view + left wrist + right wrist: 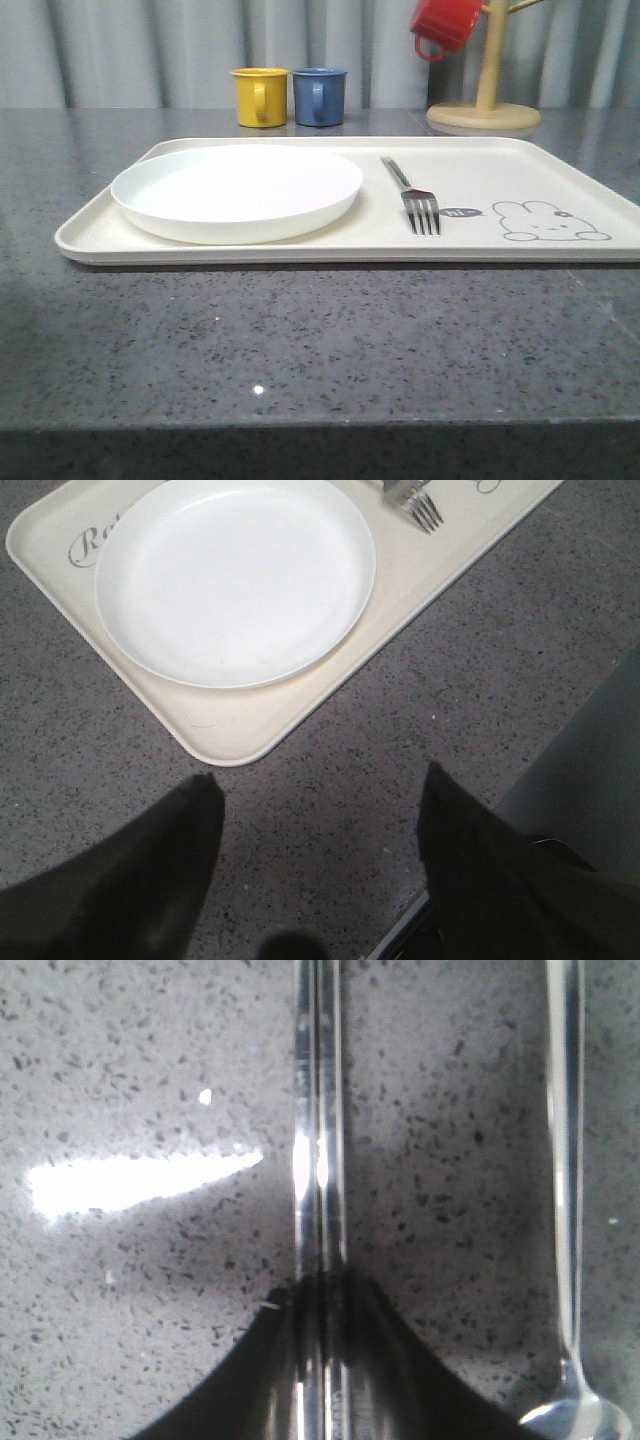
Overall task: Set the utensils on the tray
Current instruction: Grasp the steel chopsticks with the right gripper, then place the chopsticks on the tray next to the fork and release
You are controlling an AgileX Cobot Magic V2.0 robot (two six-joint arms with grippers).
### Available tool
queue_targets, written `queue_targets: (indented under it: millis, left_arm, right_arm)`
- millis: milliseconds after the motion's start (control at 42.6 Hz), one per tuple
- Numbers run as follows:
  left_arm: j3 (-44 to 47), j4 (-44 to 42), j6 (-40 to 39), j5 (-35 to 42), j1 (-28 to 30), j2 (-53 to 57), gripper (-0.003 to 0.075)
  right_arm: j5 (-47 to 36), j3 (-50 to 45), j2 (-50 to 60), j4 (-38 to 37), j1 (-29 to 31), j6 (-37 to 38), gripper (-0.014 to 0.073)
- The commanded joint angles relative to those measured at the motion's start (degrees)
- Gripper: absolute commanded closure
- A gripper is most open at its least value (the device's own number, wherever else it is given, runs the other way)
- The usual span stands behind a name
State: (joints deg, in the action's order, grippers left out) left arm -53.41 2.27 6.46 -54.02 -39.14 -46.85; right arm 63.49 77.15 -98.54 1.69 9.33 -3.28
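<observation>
- We see the cream tray [200, 245] lying flat on the dark speckled tabletop [300, 350], its long side facing the camera in the front view.
- On the tray's left half sits the white plate [237, 190], empty and level; in the left wrist view the plate [235, 575] partly covers the script printed on the tray [230, 730].
- Just right of the plate lies the fork [412, 195], apart from it, tines toward the tray's near rim and beside the small fish and rabbit drawing.
- In the right wrist view we find the pair of chopsticks [318, 1110] pressed side by side on the tabletop, with the spoon [566, 1210] lying parallel and apart from them, off the tray.
- The right end effector [320, 1360] is closed on the chopsticks, its dark fingers meeting around them.
- The left end effector [315, 865] hovers over bare tabletop near the tray's corner, fingers spread wide with nothing between them.
- Behind the tray stand a yellow mug [260, 96] and a blue mug [319, 96], side by side.
- A red mug [445, 25] hangs on a wooden mug tree [487, 95] at the back right.
</observation>
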Motion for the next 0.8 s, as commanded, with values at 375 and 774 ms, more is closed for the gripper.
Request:
queue_targets:
  millis: [375, 774]
  left_arm:
    - [-1.55, 0.29, -0.73, 3.54, -0.46, 0.06, 0.0304]
    - [-1.55, 0.29, -0.73, 3.54, -0.46, 0.06, 0.0304]
  right_arm:
    - [3.28, 5.19, 6.42, 0.73, -8.32, -0.94, 0.0505]
    - [-0.82, 6.96, 3.33, 16.08, -20.57, 3.28, 0.0503]
